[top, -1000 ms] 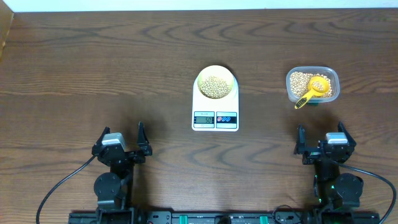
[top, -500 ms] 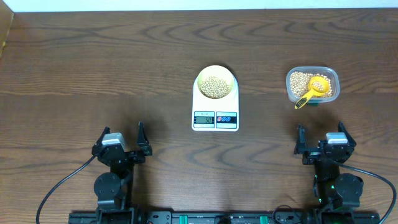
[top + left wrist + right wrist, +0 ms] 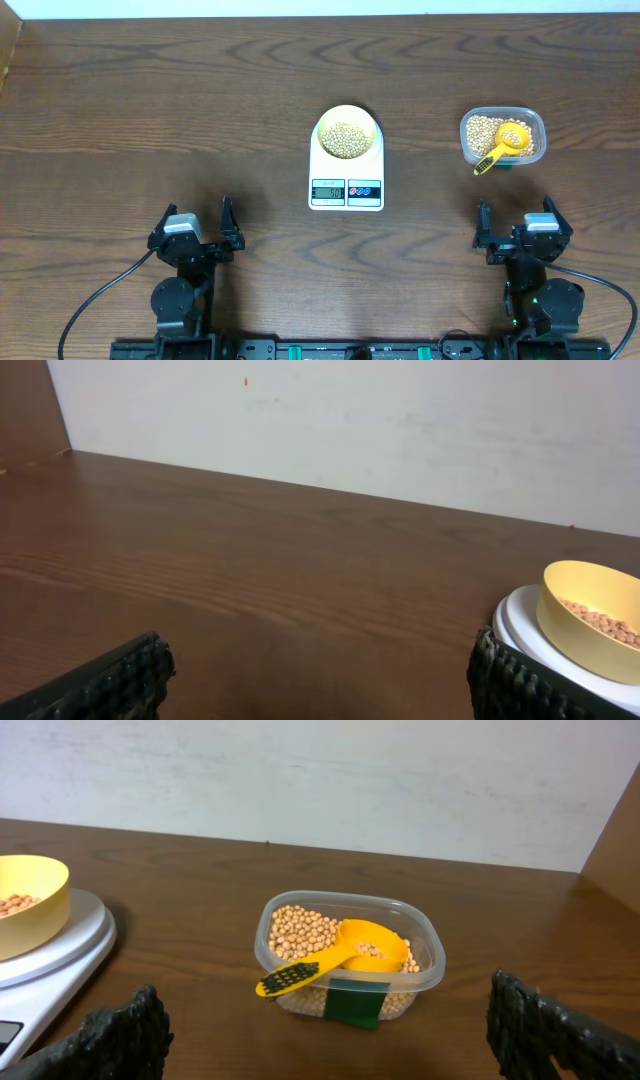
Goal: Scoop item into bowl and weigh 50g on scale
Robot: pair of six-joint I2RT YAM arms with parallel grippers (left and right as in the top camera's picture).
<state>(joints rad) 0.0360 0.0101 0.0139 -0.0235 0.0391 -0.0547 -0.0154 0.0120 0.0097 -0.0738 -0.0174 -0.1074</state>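
Overhead — bowl (image 3: 347, 113) of beans (image 3: 347, 138) on scale (image 3: 346, 172); scoop (image 3: 511, 138) in tub (image 3: 463, 135).

Bowl (image 3: 578, 632) w/ beans (image 3: 605, 623) on scale (image 3: 520, 638)

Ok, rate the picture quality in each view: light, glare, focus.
Overhead: even light, no harsh shadows on the dark wooden table, display of the white rectangular scale too small to read. Left wrist: warmer cast, small round yellow bowl cropped at the right edge. Right wrist: clear plastic tub of tan beans sharp, no glare.
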